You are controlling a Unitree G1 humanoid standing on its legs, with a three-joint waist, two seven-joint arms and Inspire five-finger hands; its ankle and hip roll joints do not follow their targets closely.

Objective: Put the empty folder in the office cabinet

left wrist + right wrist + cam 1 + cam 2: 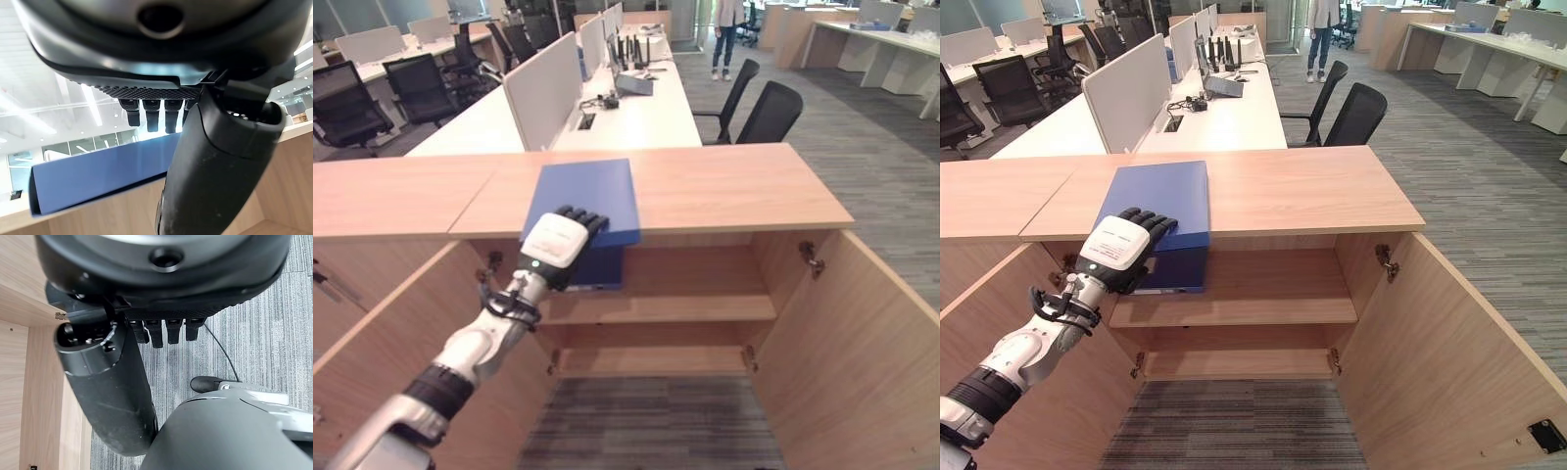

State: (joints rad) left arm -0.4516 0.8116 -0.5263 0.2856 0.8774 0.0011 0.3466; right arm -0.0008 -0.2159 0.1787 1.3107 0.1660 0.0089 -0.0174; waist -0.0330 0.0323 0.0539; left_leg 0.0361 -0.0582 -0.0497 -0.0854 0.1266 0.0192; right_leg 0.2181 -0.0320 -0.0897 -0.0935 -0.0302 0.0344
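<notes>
A blue folder (592,191) lies flat on the wooden cabinet's top (734,186), left of middle. Its near end sticks out over the cabinet's front edge, above the open inside. My left hand (556,245) reaches up from the lower left. Its fingers (1146,220) curl over the top of that near end, and its thumb (215,166) is below the folder's underside (98,176). My right hand (102,382) hangs over the grey carpet with relaxed fingers and holds nothing.
The cabinet stands open, with its doors swung out at the left (401,333) and the right (862,333). One shelf (685,308) crosses the inside. Behind it are office desks (646,108), black chairs (769,113) and a standing person (726,34) far off.
</notes>
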